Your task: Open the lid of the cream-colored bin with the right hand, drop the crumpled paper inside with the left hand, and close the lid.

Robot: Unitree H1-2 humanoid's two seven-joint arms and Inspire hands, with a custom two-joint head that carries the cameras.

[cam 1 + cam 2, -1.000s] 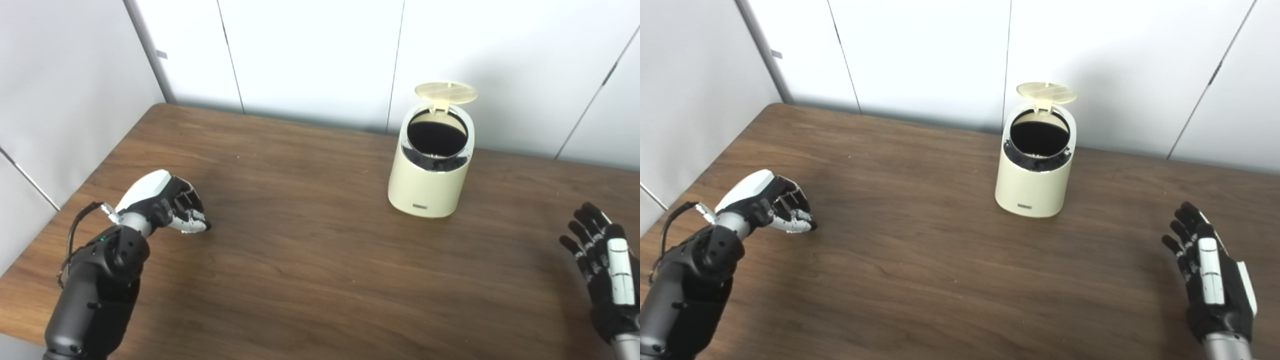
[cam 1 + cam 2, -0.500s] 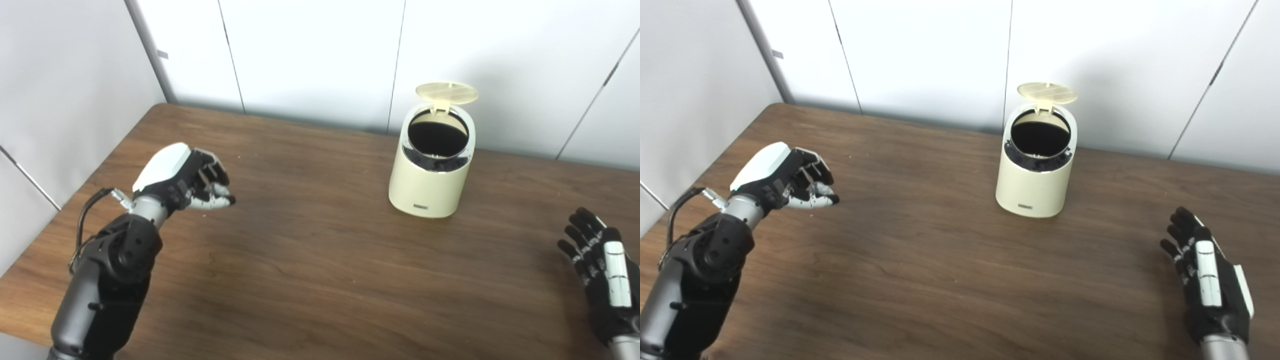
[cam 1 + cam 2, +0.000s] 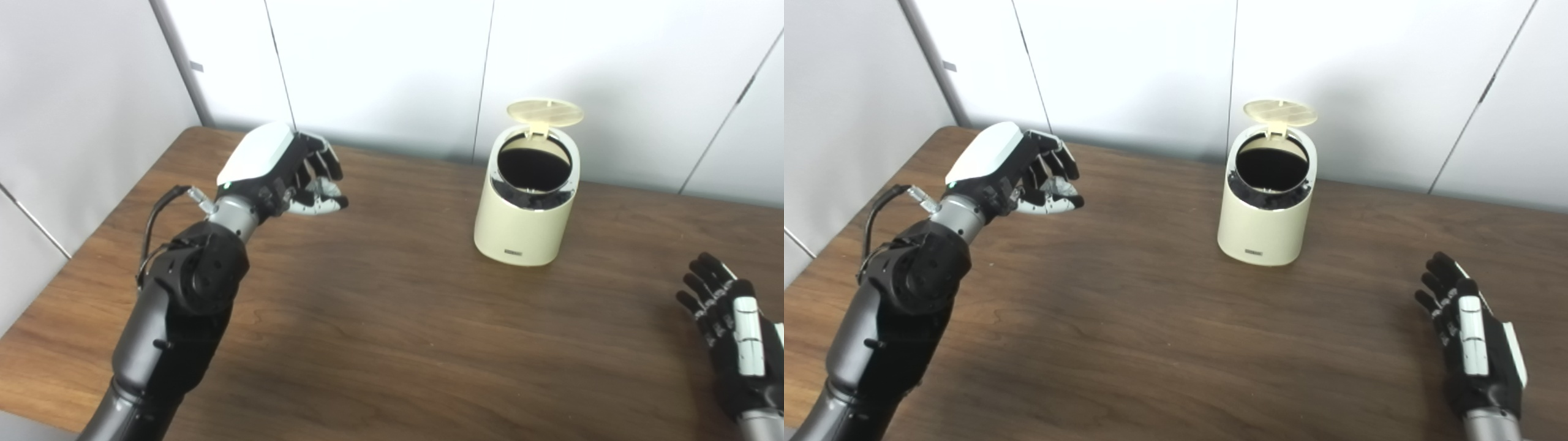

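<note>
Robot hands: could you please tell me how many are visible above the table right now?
2. The left hand is raised over the table's far left, fingers curled. The right hand is at the near right edge, fingers spread, holding nothing.

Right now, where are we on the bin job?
Done: the lid of the cream-colored bin stands open. In hand: the left hand is raised above the table, left of the bin, fingers curled; whether it holds the crumpled paper can't be seen. The right hand waits open near the right edge. Left: drop the paper in, close the lid.
</note>
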